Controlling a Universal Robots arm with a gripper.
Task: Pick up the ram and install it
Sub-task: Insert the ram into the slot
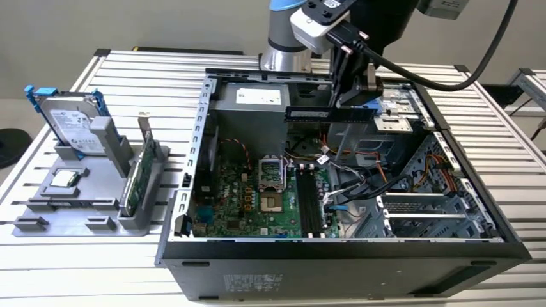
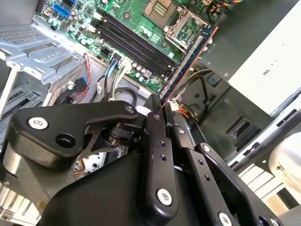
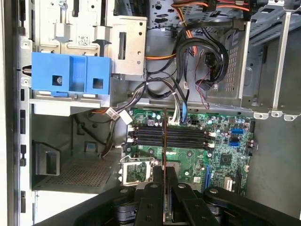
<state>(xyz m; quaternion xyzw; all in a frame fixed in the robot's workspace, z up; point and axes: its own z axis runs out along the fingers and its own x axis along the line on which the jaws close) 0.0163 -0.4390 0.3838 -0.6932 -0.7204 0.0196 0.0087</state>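
The ram, a dark narrow stick, hangs level above the open computer case, and my gripper is shut on the middle of it. In the second wrist view the ram sticks out from between my fingers toward the green motherboard. In the first wrist view the ram shows edge-on, crossing over the black memory slots. These slots lie well below the stick, apart from it.
A grey stand at the exterior view's left holds a silver hard drive with blue rails, a green card and a small chip. Loose cables and a drive cage crowd the case beside the slots.
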